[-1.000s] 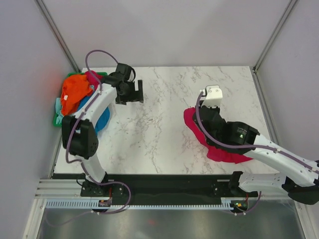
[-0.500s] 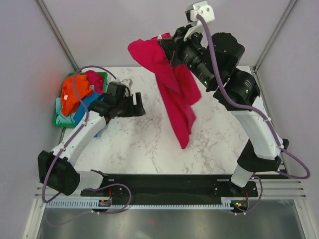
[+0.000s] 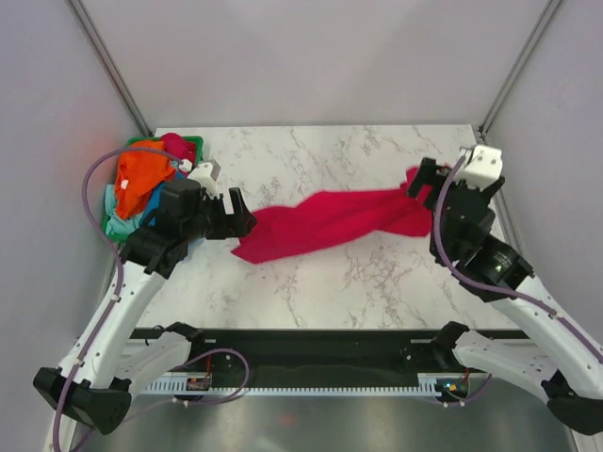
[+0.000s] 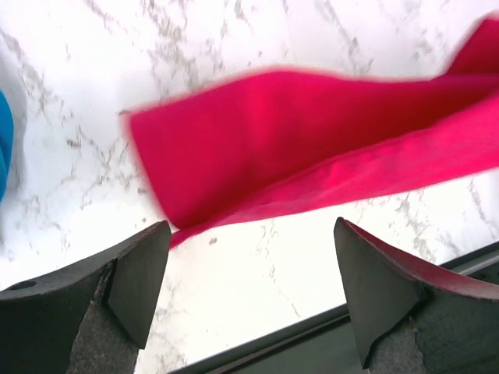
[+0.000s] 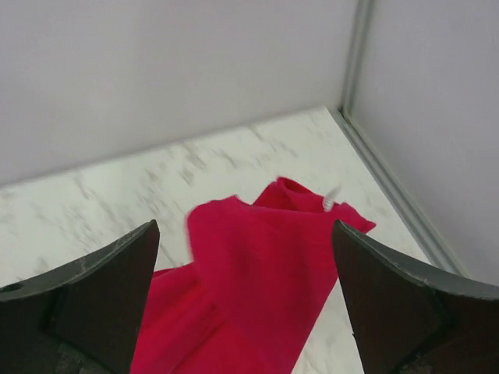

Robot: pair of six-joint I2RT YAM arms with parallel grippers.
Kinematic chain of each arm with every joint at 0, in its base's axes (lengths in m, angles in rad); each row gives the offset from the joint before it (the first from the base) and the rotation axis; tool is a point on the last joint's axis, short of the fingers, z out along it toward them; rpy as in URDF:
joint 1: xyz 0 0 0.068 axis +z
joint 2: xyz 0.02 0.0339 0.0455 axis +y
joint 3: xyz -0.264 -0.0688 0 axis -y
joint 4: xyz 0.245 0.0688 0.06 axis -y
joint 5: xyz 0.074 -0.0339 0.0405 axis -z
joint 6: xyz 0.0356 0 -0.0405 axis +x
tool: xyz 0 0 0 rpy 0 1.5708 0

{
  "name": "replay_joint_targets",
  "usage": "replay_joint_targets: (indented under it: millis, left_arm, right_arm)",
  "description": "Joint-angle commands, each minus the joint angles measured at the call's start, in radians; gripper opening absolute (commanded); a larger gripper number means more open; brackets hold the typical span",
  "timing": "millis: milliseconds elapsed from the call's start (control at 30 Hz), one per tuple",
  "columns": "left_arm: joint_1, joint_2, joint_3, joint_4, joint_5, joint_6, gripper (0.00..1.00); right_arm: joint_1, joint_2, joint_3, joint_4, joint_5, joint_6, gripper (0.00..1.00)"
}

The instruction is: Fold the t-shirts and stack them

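Jaws on both arms stand spread wide with nothing between them. The left gripper (image 4: pixel 249 234) looks down at one end of the magenta-red shirt (image 4: pixel 257 148), and the right gripper (image 5: pixel 243 234) has the other end lying just ahead of its fingers, a small white tag (image 5: pixel 332 196) showing at the far corner. From above, that shirt lies as a broad, loose band across the table (image 3: pixel 320 155) from one gripper to the other, so the step in hand looks like spreading it flat before any fold. To do that well, each gripper should reach forward and pinch a single layer at a true corner or hem, not the middle. The two should then draw apart until the folds fall out, since catching two layers would likely lock them in. On the outer side of the left jaws sits the green basket (image 3: pixel 193 141), with the orange shirt (image 3: pixel 141 174), the blue shirt (image 4: pixel 2 148) and the pale mint shirt (image 3: pixel 113 224) heaped in and over it, near enough to snag. Beyond the right jaws the table edge and corner post (image 5: pixel 352 54) are close, so pulling room is short there. Open marble lies ahead of both jaws toward the far wall.
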Motion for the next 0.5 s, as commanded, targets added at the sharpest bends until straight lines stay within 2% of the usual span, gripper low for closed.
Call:
replay_joint_targets:
  millis: [0,67,167,333,467]
  left_arm:
    - [0.002,-0.042,-0.076,-0.053,0.013,-0.012,0.93]
    - [0.002,-0.051,-0.104,-0.06,0.01,-0.022,0.93]
    - [0.001,-0.039,-0.157,-0.065,-0.005,-0.061,0.91]
    - [-0.061,0.045,-0.239,-0.053,-0.048,-0.168,0.88]
    - [-0.091,0.105,-0.28,0.001,-0.063,-0.217,0.84]
  right_arm:
    - [-0.038,-0.133,-0.204,-0.235,0.185,0.396,0.98]
    - [-0.058,-0.181,-0.287,-0.34,0.159,0.575,0.98]
    - [-0.061,-0.221,-0.371,-0.347,0.061,0.634,0.98]
    - [-0.063,-0.103,-0.416,-0.367,-0.108,0.706,0.98]
    - [-0.064,-0.018,-0.449,-0.298,-0.178,0.696,0.98]
